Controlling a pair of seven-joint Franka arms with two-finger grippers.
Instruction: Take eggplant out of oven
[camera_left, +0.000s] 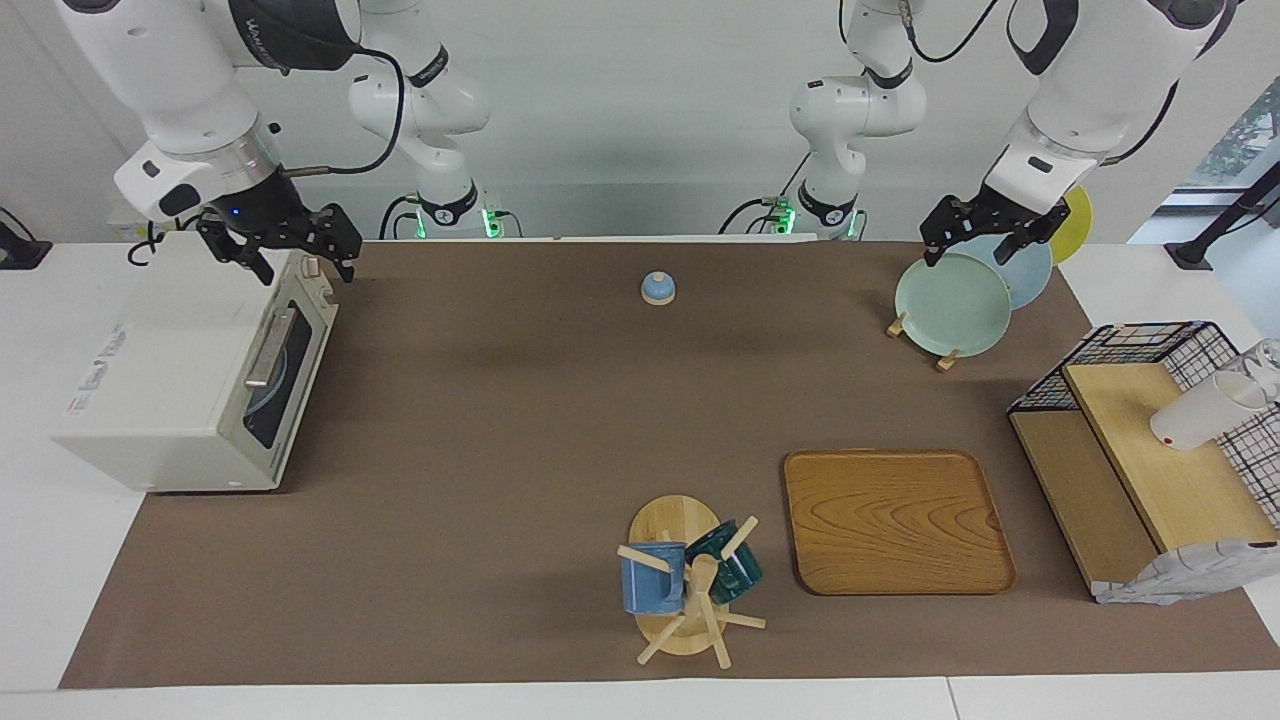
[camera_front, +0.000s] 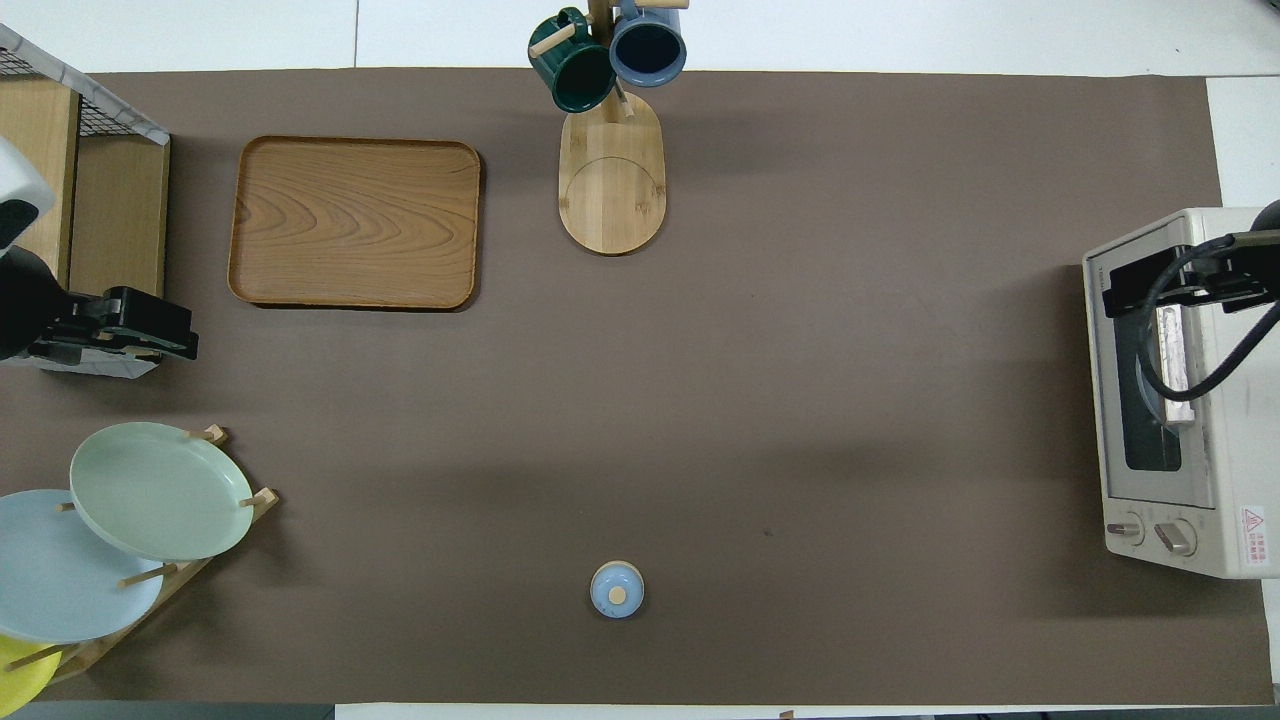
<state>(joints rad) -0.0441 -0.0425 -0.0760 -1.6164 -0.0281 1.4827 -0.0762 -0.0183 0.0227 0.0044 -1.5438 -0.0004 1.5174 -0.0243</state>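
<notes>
Brown surface (camera_left: 500, 420) holds the white oven (camera_left: 190, 390) with its door shut; no eggplant shows. Right end effector (camera_left: 285, 245) hangs spread over the oven. Left end effector (camera_left: 985, 235) waits spread over the plates (camera_left: 955, 305).

A wooden tray (camera_left: 897, 520) lies beside a mug tree (camera_left: 688, 590) holding two mugs.

Both arms (camera_left: 180, 90) are glossy white with dark joint bands, thin black cables, green base lights and a black gripper (camera_left: 285, 245) each.
</notes>
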